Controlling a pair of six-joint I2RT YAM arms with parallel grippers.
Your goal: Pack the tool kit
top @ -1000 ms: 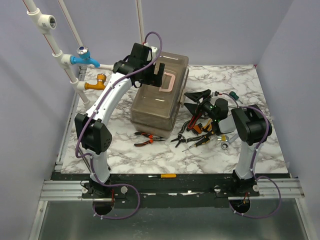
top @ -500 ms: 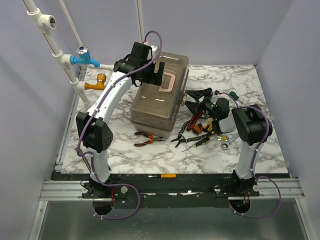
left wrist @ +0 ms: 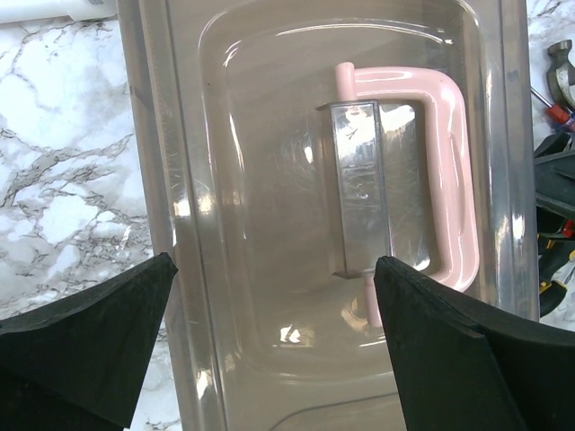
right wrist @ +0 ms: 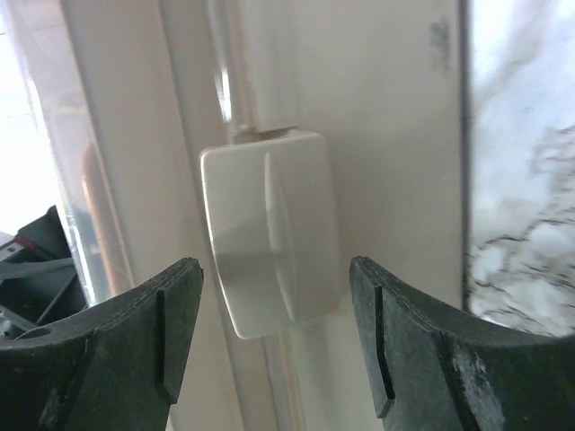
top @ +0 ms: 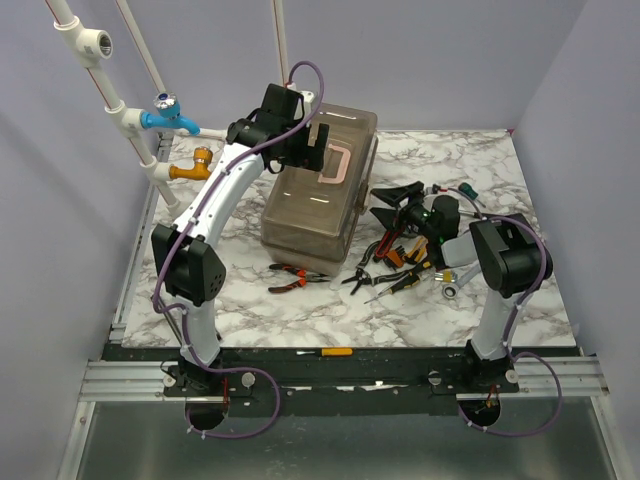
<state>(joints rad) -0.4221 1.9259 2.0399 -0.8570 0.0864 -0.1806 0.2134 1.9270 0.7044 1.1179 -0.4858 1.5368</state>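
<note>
The beige-grey toolbox [top: 318, 190] with smoky lid and pink handle [top: 336, 166] stands closed at the table's back centre. My left gripper [top: 310, 147] hangs open over the lid; in the left wrist view its fingers [left wrist: 85, 332] straddle the lid [left wrist: 269, 269], the pink handle [left wrist: 454, 180] to the right. My right gripper [top: 388, 200] is open at the box's right side. In the right wrist view its fingers [right wrist: 135, 332] flank the white latch [right wrist: 269, 238] without touching it. Loose pliers and screwdrivers [top: 395, 262] lie right of the box.
White pipes with a blue tap [top: 168, 118] and an orange tap [top: 192, 168] stand at the back left. Red-handled pliers [top: 292, 277] lie in front of the box. A yellow-handled screwdriver [top: 330, 352] rests on the front rail.
The right gripper has shifted slightly near the box's right side. The left arm has not moved.
</note>
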